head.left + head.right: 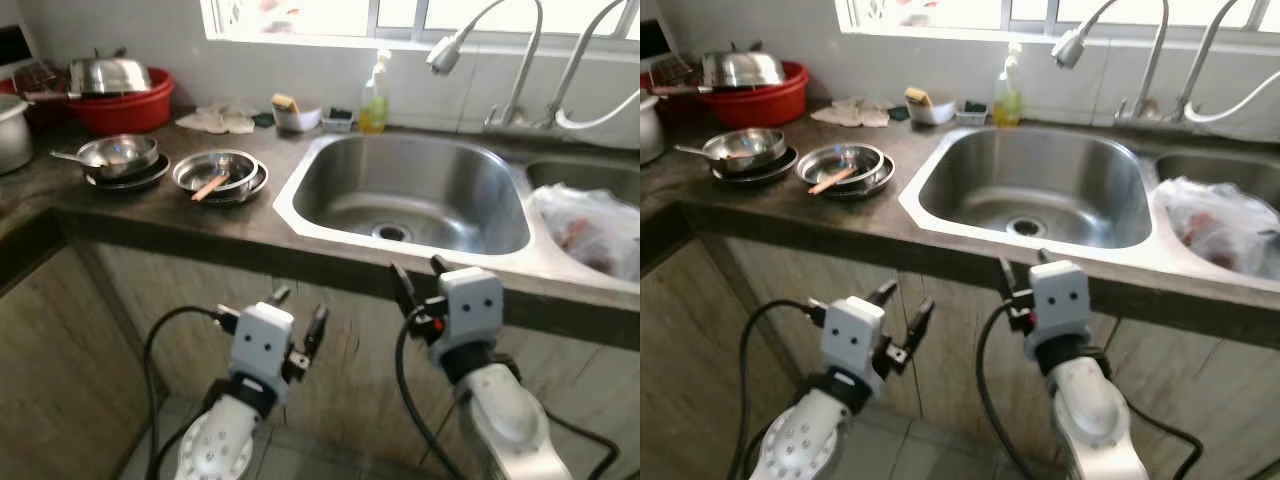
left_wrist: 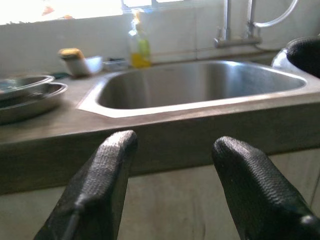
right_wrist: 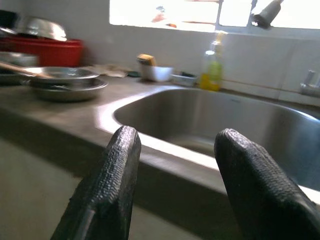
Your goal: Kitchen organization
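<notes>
Two spread hands, left hand [image 1: 297, 312] and right hand [image 1: 417, 274], in front of sink [image 1: 300, 180]

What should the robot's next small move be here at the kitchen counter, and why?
Probably raise the left gripper up over the counter edge toward the stacked steel plates with a wooden utensil across them. Both grippers, the right gripper too, hang open and empty in front of the countertop, and those dishes sit nearest the left arm, beside the empty sink basin.
</notes>
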Robot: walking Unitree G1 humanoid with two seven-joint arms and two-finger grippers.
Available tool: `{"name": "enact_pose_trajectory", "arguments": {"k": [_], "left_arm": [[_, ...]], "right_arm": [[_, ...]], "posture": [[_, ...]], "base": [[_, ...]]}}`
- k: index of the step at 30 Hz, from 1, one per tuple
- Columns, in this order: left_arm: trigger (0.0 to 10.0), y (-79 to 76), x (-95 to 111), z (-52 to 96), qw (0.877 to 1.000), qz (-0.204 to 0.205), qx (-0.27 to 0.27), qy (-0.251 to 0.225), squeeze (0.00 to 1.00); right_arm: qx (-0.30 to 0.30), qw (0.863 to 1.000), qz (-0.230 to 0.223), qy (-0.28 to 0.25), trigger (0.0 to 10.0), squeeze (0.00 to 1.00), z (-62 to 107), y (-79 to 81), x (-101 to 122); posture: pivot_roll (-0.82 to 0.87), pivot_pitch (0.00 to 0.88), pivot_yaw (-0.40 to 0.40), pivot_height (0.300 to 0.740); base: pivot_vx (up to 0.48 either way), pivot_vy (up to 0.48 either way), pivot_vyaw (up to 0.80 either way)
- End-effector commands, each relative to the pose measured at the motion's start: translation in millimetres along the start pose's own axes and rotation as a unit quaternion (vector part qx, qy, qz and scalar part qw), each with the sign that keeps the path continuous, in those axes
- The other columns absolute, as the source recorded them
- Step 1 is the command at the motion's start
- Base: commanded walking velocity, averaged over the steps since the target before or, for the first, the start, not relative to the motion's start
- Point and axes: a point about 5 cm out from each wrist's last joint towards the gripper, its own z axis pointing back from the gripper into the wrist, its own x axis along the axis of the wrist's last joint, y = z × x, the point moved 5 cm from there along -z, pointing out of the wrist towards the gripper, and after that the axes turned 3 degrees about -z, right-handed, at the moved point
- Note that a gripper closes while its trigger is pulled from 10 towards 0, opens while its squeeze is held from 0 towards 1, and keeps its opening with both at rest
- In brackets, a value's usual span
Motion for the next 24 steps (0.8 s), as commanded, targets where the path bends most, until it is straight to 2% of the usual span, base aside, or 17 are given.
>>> {"name": "enact_pose_trajectory", "arguments": {"k": [1,7,21,24], "left_arm": [[10.0,-5.8,1.0,0.3,1.0,0.003,-0.01,-0.002,0.0],[10.0,-12.0,-3.6,2.6,1.0,0.005,-0.022,0.004,0.0],[10.0,-14.3,-7.6,4.1,1.0,0.006,-0.025,0.01,0.0],[10.0,-16.3,-8.2,4.0,0.999,0.012,-0.028,0.01,0.0]], "right_arm": [[-0.008,1.0,0.008,0.01,10.0,0.0,2.6,-4.5,-5.2],[-0.006,1.0,0.013,0.018,10.0,0.0,5.2,-3.6,-10.5],[0.003,1.0,0.011,0.027,10.0,0.0,8.2,1.4,-16.7],[0.004,0.999,0.018,0.029,10.0,0.0,8.7,1.0,-18.1]], "posture": [[0.15,0.043,-0.017,0.74],[0.15,0.033,-0.018,0.74],[0.15,0.031,-0.017,0.74],[0.15,0.032,-0.018,0.74]], "base": [[-0.33,0.0,0.0],[-0.333,0.0,0.0],[-0.333,0.0,0.0],[-0.1,0.0,0.0]]}}
